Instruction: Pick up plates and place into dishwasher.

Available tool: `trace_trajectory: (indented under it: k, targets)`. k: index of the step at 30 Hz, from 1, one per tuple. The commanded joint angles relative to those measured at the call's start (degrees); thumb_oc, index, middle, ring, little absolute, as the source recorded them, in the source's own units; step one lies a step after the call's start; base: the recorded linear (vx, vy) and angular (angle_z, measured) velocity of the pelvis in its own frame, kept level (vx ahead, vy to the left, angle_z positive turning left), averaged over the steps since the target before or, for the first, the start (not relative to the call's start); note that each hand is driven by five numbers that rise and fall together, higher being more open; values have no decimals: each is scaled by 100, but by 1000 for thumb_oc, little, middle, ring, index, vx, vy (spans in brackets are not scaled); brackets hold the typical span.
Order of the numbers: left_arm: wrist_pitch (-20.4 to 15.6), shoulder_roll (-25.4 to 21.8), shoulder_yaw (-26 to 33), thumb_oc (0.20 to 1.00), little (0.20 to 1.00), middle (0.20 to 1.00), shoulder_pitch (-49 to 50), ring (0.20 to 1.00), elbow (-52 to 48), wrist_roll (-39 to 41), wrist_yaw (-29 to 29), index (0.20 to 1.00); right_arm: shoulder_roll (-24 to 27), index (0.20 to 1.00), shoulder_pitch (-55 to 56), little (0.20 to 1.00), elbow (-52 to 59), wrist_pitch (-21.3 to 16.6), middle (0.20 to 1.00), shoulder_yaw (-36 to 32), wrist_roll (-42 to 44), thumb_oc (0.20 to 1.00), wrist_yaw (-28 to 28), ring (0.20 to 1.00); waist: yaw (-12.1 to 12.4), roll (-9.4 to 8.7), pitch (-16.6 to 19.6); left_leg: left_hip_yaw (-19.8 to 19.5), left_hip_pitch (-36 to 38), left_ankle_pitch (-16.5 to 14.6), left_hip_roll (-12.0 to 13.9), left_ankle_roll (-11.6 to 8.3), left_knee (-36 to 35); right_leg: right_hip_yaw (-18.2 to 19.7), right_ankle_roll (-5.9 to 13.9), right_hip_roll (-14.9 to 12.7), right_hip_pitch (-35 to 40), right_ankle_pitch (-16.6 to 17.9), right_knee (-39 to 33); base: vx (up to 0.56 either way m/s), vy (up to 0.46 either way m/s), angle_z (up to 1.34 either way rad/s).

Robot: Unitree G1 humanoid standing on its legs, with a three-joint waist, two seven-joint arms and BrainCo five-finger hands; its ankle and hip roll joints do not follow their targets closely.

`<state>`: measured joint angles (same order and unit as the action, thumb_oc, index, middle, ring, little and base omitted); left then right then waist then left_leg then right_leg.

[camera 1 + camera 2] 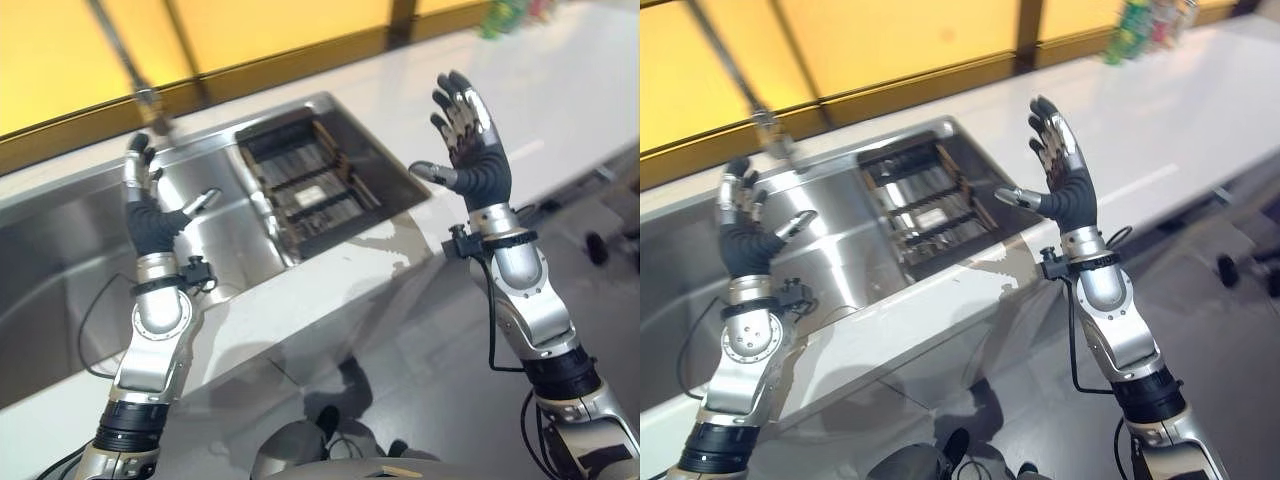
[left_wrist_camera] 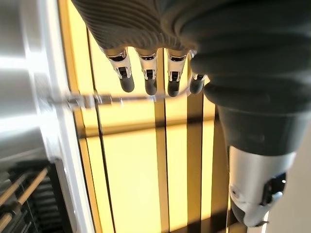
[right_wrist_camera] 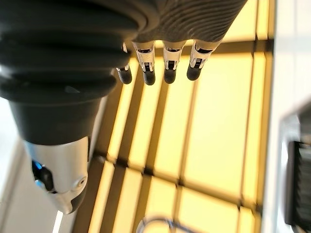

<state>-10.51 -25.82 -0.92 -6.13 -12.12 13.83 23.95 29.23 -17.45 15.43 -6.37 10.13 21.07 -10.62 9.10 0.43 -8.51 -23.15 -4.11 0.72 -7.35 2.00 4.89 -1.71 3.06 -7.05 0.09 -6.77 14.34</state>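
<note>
Left eye view: the robot is raising both hands above a white worktop (image 1: 560,90), palms turned inward and holding nothing. The left hand (image 1: 150,215) is hovering over the steel sink basin (image 1: 60,260) with its fingers straight and thumb out to the side. The right hand (image 1: 475,150) is hanging over the worktop's front edge, fingers spread and upright, thumb pointing toward the sink. Between the two hands, a dark slotted dish rack (image 1: 305,185) is sitting in a recess set in the steel beside the basin, a small white object lying in it. A tap (image 1: 150,105) is rising behind the sink, in front of a yellow paneled wall (image 1: 280,25).

Right eye view: the same scene is showing, with green bottles (image 1: 1135,25) standing at the far end of the worktop. No plate can be made out anywhere on the worktop, in the sink or in the rack.

Left wrist view: the left hand's dark-tipped fingers (image 2: 148,80) are extending straight in a row, grasping nothing, against the yellow panels; a corner of the rack is appearing nearby.

Right wrist view: the right hand's fingers (image 3: 167,68) are likewise reaching out straight and empty before the yellow wall.
</note>
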Motion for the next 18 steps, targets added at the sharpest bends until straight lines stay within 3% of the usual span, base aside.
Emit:
trace_trajectory:
  k: [1,2,4,12,16,18]
  targets:
    - [-268,-276,-25,1000,1000,1000,67,1000,-259,173,-242,1000,-242,1000,35,1000,258,-164,1000,-68,129,1000,-126,1000,60,-337,481,393,71,-492,-168,181,299,464,248,-50,-374,1419,-1191,106,-197,115]
    - [-273,-291,-15,1000,1000,1000,51,1000,-254,161,-198,1000,-273,1000,70,1000,262,-139,1000,-71,109,1000,-69,1000,48,-351,499,331,108,-536,-119,170,271,547,295,-21,-441,1451,-1173,82,-201,92]
    - [-228,-313,-3,1000,1000,1000,31,1000,-284,240,-135,1000,-209,1000,176,1000,310,-144,1000,-113,233,1000,36,1000,49,-345,558,199,69,-550,-46,127,289,651,284,92,-348,1186,-1241,56,-193,75]
    - [-112,-283,211,1000,1000,1000,308,1000,-487,434,-230,1000,-22,1000,591,1000,431,-154,1000,-195,508,1000,287,1000,151,-440,589,444,96,-392,436,-212,385,-9,24,233,7,906,-1400,66,-189,48]
    - [-207,-232,131,1000,1000,1000,296,1000,-465,623,-440,1000,75,1000,711,1000,336,-201,1000,-192,512,1000,171,1000,36,-419,508,980,-82,-125,509,-266,731,-331,-76,266,179,901,-1505,1,-99,30]
    - [-228,-153,-10,1000,1000,1000,159,1000,-415,711,-570,1000,41,1000,696,1000,267,-211,1000,-227,352,1000,42,1000,-112,-386,484,1478,-108,-93,569,-319,710,-547,-107,273,269,908,-1602,-23,-43,55]
